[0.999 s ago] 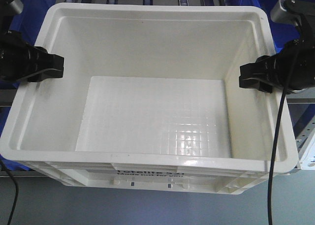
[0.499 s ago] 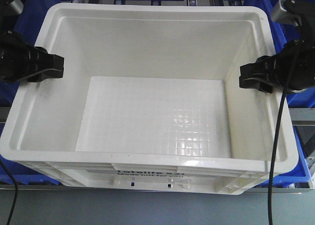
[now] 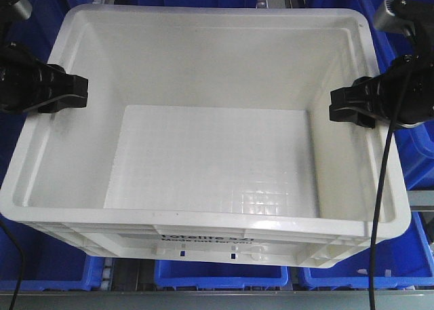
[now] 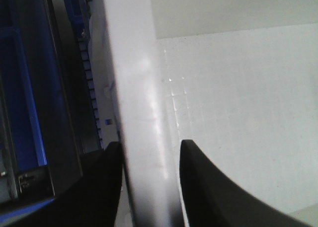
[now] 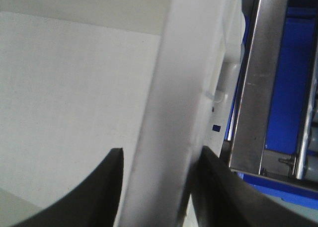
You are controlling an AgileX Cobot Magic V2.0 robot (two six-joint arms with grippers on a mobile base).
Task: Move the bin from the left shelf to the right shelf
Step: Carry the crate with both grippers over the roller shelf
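Observation:
The bin [image 3: 203, 13], a large white tote with black print on its near side, fills the front view and hangs between both arms. My left gripper [image 3: 80, 91] is shut on its left rim. My right gripper [image 3: 337, 112] is shut on its right rim. In the left wrist view the bin's rolled rim [image 4: 134, 78] runs between the black fingers of the left gripper [image 4: 149, 147]. The right wrist view shows the same: the bin's rim [image 5: 184, 73] is pinched in the right gripper [image 5: 161, 152]. The bin is empty inside.
Blue plastic bins [image 3: 224, 273] sit in a row below the tote, with more at the right [image 3: 410, 154] and behind it. A metal shelf upright [image 5: 251, 88] stands close beside the right rim. A grey ledge [image 3: 217, 302] runs along the bottom.
The shelf rails and blue bins behind the tote have slid downward in the front view. The tote and both grippers keep the same place in the frame.

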